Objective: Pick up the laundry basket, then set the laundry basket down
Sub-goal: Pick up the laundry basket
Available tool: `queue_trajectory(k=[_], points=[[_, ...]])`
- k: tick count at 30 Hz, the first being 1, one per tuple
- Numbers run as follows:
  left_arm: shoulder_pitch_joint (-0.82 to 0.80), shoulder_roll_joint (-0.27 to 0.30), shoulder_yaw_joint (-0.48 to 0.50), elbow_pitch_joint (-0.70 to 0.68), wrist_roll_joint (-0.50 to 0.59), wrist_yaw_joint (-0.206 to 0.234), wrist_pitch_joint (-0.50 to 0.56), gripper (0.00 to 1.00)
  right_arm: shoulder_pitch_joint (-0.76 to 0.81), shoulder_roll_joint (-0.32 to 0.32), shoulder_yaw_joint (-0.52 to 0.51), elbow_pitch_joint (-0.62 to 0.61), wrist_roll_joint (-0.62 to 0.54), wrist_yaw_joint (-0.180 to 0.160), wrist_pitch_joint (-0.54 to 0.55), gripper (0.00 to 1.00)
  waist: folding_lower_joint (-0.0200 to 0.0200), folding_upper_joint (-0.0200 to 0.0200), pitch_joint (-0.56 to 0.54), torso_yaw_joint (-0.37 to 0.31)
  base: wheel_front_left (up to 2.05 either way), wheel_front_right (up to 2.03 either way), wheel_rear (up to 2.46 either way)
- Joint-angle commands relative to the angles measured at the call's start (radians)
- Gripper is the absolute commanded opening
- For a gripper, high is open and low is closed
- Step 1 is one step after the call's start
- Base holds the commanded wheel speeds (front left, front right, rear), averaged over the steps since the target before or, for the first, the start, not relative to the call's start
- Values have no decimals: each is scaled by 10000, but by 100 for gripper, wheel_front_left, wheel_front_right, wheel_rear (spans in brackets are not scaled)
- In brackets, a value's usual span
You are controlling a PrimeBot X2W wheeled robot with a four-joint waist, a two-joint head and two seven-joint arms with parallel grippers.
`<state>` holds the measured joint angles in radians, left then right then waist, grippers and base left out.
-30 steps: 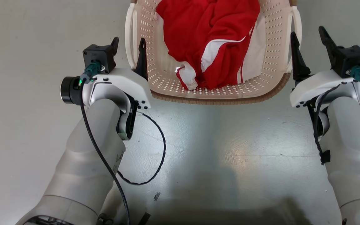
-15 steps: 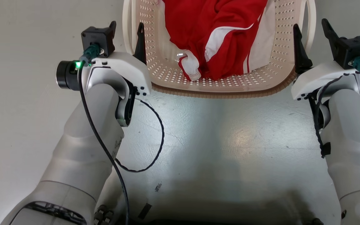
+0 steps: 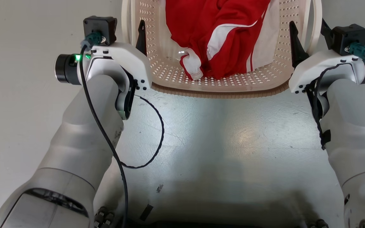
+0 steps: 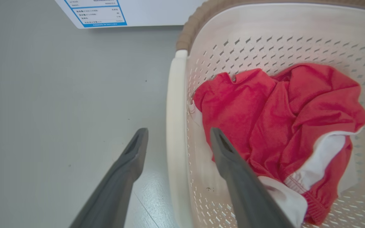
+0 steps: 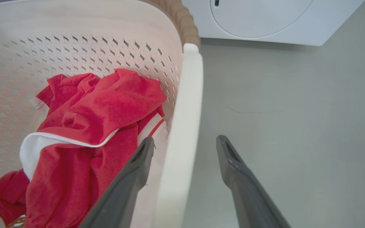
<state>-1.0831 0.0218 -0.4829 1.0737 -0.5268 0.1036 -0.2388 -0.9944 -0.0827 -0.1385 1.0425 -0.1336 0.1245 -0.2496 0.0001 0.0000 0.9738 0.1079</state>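
The laundry basket (image 3: 271, 63) stands on the floor in front of me, cream-white and perforated, with a brown near rim (image 3: 220, 93). A red and white garment (image 3: 214, 25) lies inside it. My left gripper (image 3: 128, 24) is open and straddles the basket's left white handle (image 4: 174, 104), one finger inside the basket and one outside. My right gripper (image 3: 307, 23) is also open, straddling the right white handle (image 5: 187, 95) the same way. In the wrist views, the left gripper (image 4: 178, 130) and the right gripper (image 5: 185, 138) each show a clear gap between fingers and handle.
A white washer (image 5: 265, 19) stands on the grey floor beyond the basket; its panel with a blue-framed label (image 4: 100, 12) shows past the left handle. A black cable (image 3: 157, 126) loops off my left forearm. Bare floor lies on both outer sides.
Both grippers have moved down at the basket's sides. The right one came inward, so the handle now sits between its fingers. Both stayed open. The head camera shifted a little.
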Motion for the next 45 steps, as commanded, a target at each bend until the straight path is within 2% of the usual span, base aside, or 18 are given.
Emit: queue_trajectory(k=[1, 12, 30, 31, 32, 33, 34, 45], points=[[-6, 284, 72, -3, -173, -64, 39, 100, 136, 284, 74, 40, -111, 62, 14, 100, -1, 0, -2, -8, 0, 0, 0], [-635, 284, -941, 614, -891, -15, 359, 100, -600, 318, -513, 1033, -532, 62, 261, 100, -1, 0, 45, -153, 0, 0, 0], [-1022, 284, -2061, 1019, -1693, 150, 365, 100, -1142, 324, 254, 1858, -52, 62, -34, 100, -1, 0, 114, -250, 0, 0, 0], [-1023, 284, -2115, 1018, -1737, 157, 351, 95, -1145, 324, 318, 1864, -26, 62, -46, 100, -1, 0, 116, -255, 0, 0, 0], [-1027, 284, -2168, 1009, -1781, 170, 331, 62, -1148, 324, 375, 1867, 11, 62, -56, 99, -1, 0, 119, -258, 0, 0, 0], [-1032, 284, -2230, 999, -1815, 187, 310, 30, -1152, 324, 468, 1863, 53, 62, -68, 39, -1, 0, 120, -253, 0, 0, 0], [-1035, 284, -2299, 998, -1842, 200, 293, 0, -1152, 324, 548, 1845, 120, 62, -78, 0, -1, 0, 117, -252, 0, 0, 0], [-702, 284, -2923, 954, -2395, 440, 187, 0, -716, 325, 1362, 1969, 608, 62, -112, 0, -1, 0, -367, -305, 0, 0, 0]])
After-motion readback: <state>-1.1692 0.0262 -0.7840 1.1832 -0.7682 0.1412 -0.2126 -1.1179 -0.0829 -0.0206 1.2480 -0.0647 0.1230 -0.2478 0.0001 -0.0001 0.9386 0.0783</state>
